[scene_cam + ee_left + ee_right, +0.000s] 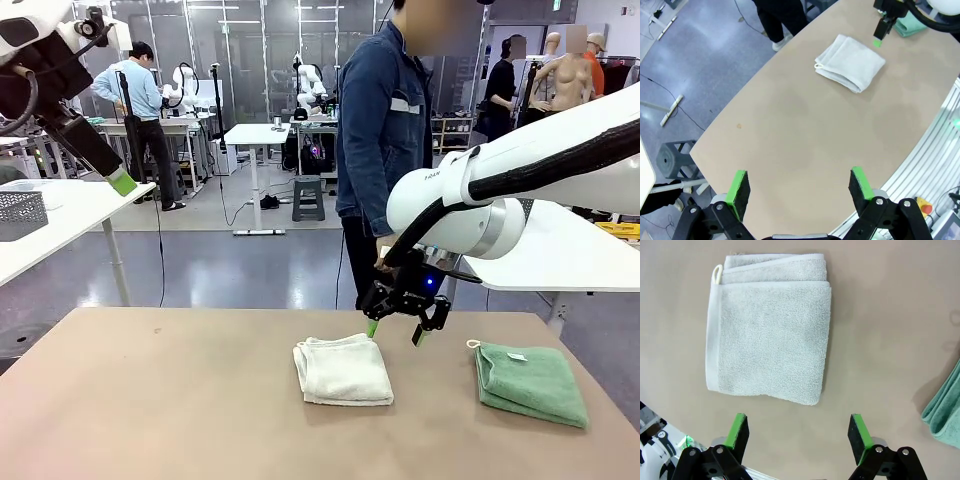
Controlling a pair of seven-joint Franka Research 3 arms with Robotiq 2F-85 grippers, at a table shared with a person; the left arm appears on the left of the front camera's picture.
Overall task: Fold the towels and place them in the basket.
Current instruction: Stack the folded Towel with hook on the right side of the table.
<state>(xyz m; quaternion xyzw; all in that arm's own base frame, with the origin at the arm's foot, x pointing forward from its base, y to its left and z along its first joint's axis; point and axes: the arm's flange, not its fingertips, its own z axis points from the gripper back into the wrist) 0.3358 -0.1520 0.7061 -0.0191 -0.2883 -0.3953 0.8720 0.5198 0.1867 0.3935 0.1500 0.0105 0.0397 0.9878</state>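
Cream terry is the landmark: the off-white towel (344,370) lies folded into a thick square on the tan table (150,400), layered edges and small loop showing in the right wrist view. The right gripper (396,333) hangs over the table just off the towel's near edge, away from the person's side, jaws spread wide and holding nothing; through its own camera its green pads (739,425) stand clear of the cloth. Off to the robot's right of the cream towel, well apart from it, lies the mint green towel (530,382), also folded, with a white tag on top. The left gripper (800,187) is raised high to the robot's left of the cream towel, far from it, fingers likewise apart and empty, over bare tabletop. A dark mesh basket (20,213) sits on another white table beyond the left arm, a long way from the cream towel, so I judge the carry will be the risky part. If the right gripper pinches only the top layers, the fold could peel open on the lift; a grip on one corner would let the bundle droop and unroll. Descending too hard could drag the cloth across the table and skew the fold.
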